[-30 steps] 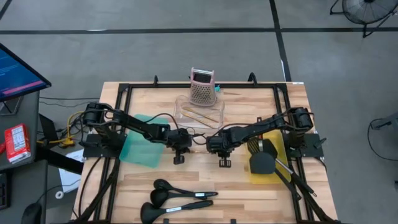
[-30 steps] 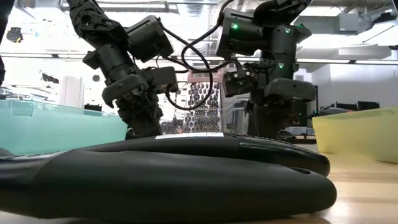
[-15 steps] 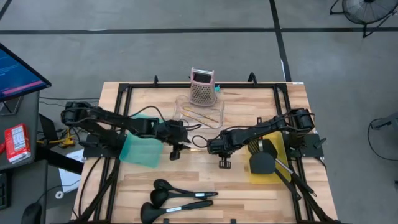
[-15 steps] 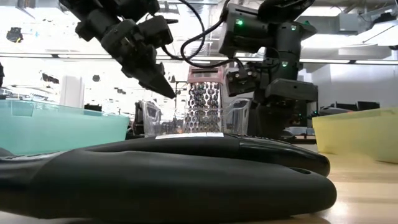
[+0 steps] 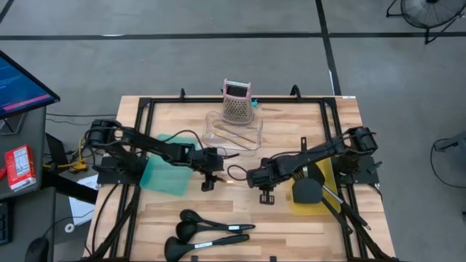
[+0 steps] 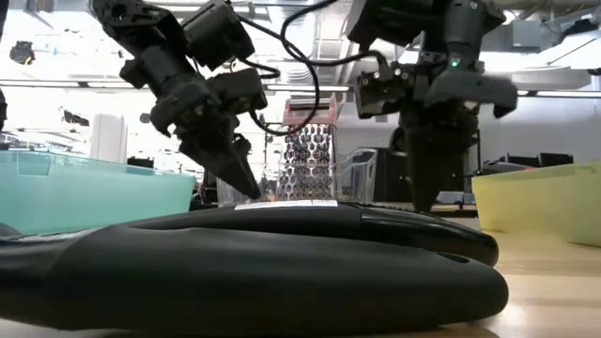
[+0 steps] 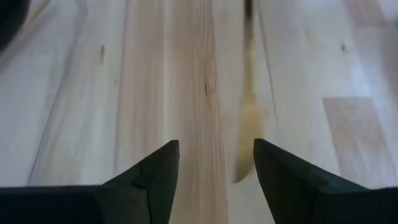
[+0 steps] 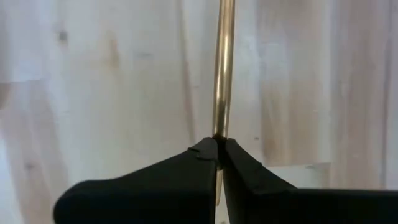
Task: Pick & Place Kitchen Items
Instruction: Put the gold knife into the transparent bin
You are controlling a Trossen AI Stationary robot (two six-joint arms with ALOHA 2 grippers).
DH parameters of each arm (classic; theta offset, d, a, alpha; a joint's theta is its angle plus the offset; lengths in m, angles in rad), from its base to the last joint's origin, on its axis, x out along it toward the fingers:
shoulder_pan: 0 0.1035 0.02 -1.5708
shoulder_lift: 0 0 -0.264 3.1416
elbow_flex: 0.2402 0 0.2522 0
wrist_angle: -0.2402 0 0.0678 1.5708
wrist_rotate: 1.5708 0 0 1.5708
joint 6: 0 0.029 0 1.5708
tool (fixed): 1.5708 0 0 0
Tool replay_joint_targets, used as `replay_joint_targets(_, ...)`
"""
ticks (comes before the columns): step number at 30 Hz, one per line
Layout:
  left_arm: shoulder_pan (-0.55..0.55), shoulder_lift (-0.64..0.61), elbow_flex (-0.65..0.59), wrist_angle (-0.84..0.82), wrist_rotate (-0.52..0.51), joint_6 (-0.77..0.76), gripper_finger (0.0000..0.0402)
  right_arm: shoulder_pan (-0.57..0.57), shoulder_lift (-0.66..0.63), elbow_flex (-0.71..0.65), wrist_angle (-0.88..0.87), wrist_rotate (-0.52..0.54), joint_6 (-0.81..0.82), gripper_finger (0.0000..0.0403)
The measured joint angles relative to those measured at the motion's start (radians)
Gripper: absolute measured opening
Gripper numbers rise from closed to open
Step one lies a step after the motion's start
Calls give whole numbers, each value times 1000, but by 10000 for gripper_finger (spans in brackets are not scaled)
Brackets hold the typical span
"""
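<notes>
Right gripper (image 8: 217, 149): near the table centre, slightly toward 4 o'clock; its two dark fingers are pressed together on a thin golden metal stick (image 8: 222, 68).
Golden stick, where: clamped at one end between the right gripper's fingertips, over bare planks at mid-table.
Golden stick, axis: in the right wrist view its long axis runs straight out ahead of the fingers, in line with them. In the high view only a faint pale streak (image 5: 234, 173) shows, leading from the gripper toward 9 o'clock and lying roughly along the 3-to-9 line; how steeply it tilts cannot be told.
Left gripper (image 7: 214, 165): just on the 9 o'clock side of the table centre, close to the right gripper; its fingers stand apart with the end of the golden stick between them, not gripped. A blurred golden streak (image 7: 247, 124) lies just inside one finger.
Light wooden plank table (image 5: 291, 120): framed by black rails.
Black plastic ladles and spoons (image 5: 207, 231): three lying side by side at 6 o'clock, bowls toward 9 o'clock, handles toward 3 o'clock.
Yellow tray (image 5: 331, 173): at 3 o'clock, holding a black turner (image 5: 306, 191) whose handle runs toward 4 o'clock and a black slotted head (image 5: 298, 172) beside it.
Translucent teal tray (image 5: 164, 175): at 9 o'clock, partly under the left arm.
Clear plastic tray (image 5: 234, 131): toward 12 o'clock, with golden sticks inside lying roughly along the 10-to-4 line.
Pink perforated box grater (image 5: 237, 101): upright at 12 o'clock, just behind the clear tray.
</notes>
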Motion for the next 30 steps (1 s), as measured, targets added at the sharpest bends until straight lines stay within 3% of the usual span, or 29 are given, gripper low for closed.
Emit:
replay_joint_targets(12,-31,32,1,51,1,7,228,21,1,2,18,1,11,0)
replay_joint_targets(30,-36,39,2,61,0,19,240,30,1,4,34,1,34,0)
